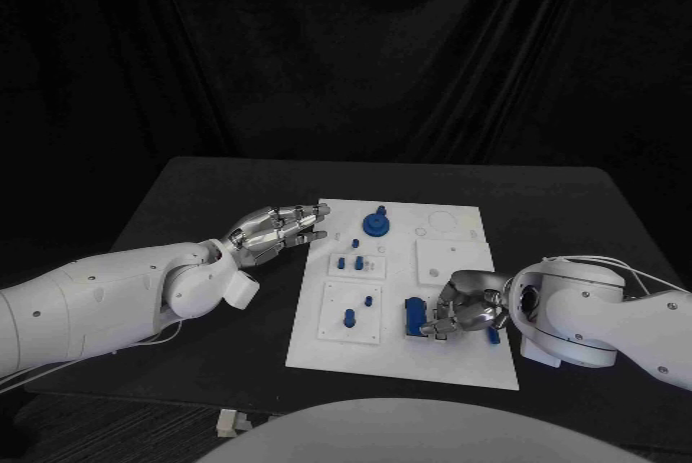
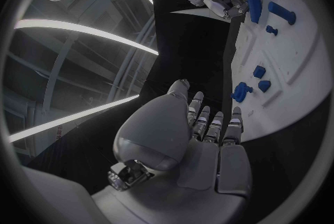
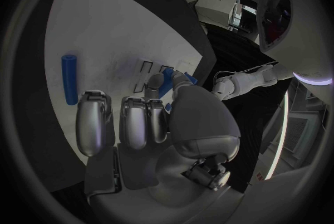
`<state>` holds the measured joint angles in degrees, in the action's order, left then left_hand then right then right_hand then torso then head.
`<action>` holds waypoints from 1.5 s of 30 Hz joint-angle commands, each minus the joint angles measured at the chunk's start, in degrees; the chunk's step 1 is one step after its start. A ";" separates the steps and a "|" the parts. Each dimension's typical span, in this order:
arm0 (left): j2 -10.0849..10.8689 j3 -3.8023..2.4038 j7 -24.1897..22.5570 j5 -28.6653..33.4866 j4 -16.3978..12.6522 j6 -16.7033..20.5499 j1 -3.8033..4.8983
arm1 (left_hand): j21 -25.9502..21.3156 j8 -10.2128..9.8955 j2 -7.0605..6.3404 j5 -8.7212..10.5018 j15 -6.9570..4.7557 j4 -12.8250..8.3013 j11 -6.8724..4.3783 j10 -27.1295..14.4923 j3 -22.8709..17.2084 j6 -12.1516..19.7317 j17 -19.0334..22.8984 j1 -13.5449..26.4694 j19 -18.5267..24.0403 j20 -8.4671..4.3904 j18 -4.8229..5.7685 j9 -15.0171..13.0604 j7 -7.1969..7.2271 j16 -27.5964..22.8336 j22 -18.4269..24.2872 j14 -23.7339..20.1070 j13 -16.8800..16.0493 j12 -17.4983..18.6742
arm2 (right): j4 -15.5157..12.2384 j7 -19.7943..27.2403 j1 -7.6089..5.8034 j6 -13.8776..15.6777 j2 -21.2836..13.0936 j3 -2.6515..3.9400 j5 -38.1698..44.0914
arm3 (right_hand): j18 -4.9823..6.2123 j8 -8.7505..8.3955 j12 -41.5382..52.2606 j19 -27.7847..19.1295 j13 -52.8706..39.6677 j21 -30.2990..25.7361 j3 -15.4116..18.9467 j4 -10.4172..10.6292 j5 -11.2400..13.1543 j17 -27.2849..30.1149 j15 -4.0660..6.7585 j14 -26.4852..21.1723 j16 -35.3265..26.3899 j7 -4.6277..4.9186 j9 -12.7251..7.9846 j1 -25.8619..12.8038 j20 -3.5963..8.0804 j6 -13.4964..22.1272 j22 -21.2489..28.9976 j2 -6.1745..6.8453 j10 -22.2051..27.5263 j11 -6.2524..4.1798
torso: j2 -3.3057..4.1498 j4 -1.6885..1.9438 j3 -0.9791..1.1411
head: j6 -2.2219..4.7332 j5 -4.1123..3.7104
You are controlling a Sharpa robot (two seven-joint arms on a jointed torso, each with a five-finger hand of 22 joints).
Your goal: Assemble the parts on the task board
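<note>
A black table (image 1: 216, 193) with rounded far corners stands before a dark curtain (image 1: 346, 63) that hangs in folds across the whole back. The floor under the table's near edge is dark, and a small pale object (image 1: 228, 421) lies there well right of the near left corner. Long bright strip lights (image 2: 83, 32) curve overhead.

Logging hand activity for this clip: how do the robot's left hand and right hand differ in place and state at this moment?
The left hand sits at the task board's far left edge, off the plate; the right hand is over its near right part. The left hand holds nothing, fingers stretched out toward the board; the right hand's fingers curl about a blue part, beside a long blue piece. Both are silver, on white arms.
</note>
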<state>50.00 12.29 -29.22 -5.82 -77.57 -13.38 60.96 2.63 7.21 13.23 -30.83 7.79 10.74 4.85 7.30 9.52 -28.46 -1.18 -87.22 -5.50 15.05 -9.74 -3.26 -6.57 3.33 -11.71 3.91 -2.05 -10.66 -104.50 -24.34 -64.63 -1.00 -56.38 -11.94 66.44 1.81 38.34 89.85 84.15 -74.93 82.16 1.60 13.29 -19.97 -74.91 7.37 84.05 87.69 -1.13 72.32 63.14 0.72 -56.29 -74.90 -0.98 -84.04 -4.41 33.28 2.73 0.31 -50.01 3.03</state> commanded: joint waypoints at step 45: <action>0.02 -0.05 -0.55 0.21 0.48 -1.39 -0.65 | 0.24 0.27 0.67 -0.40 0.23 -0.02 0.40 0.02 -0.49 -0.12 -0.05 -0.14 -0.54 -0.02 -0.70 -0.03 0.04 0.27 -0.06 -0.02 -0.04 -0.21 | -2.49 1.62 -2.58 2.07 -3.59 0.04 -1.43 | 0.23 -7.09 0.15 2.45 -15.07 -0.16 -0.51 3.42 17.07 -9.75 0.09 4.92 -0.06 0.58 -0.44 -1.94 0.28 1.19 -12.38 5.55 -5.96 0.04 | -0.01 -0.02 0.00 | 0.01 -0.14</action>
<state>50.04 12.29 -29.10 -5.82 -77.08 -13.92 60.42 2.62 7.20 13.45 -31.04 7.79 10.58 4.91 7.37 9.36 -28.46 -1.17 -87.45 -5.49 15.04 -9.74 -3.27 -6.56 3.32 -11.69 3.91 -2.03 -10.64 -106.72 -23.04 -66.48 -0.99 -59.54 -12.03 66.18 1.81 32.20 89.85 83.95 -74.91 82.15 1.10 16.30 -3.05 -74.91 7.78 84.05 87.69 -0.72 72.75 62.35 1.32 -54.95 -74.94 5.06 -84.04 -4.81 33.28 2.72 0.31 -50.01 3.04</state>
